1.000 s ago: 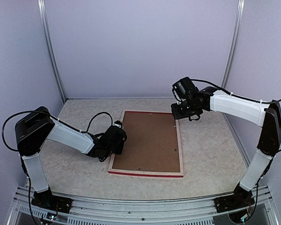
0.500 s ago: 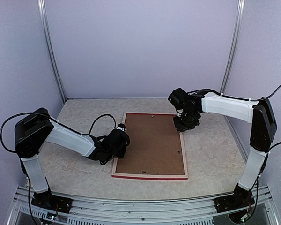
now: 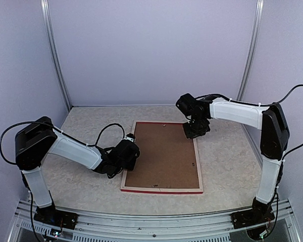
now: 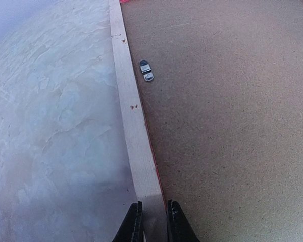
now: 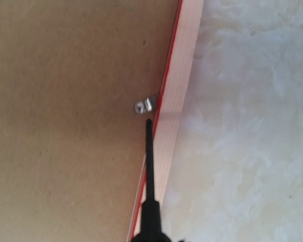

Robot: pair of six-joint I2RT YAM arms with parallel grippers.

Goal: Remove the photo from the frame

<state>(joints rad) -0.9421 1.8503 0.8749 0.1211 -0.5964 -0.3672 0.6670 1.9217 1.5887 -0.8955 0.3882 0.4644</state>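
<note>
The frame [image 3: 161,190] lies face down on the table, its red rim at the edges and the brown backing board [image 3: 164,151] on top. The photo is hidden under the board. My left gripper [image 3: 129,154] is shut on the frame's pale wood left rail [image 4: 129,101], one finger [image 4: 135,224] on each side. My right gripper [image 3: 196,128] is over the far right corner and holds a screwdriver. Its black shaft [image 5: 149,161] points at a small metal clip [image 5: 145,106] beside the right rail [image 5: 179,85]. The right fingers are out of the wrist view.
Another metal clip [image 4: 147,70] sits on the backing board [image 4: 227,111] by the left rail. More small clips show along the right and near edges [image 3: 152,185]. The marbled tabletop [image 3: 86,126] surrounds the frame. The enclosure walls stand at the back and sides.
My right gripper has come down over the frame's far right corner. The frame's near end has shifted a little to the right, with my left gripper following.
</note>
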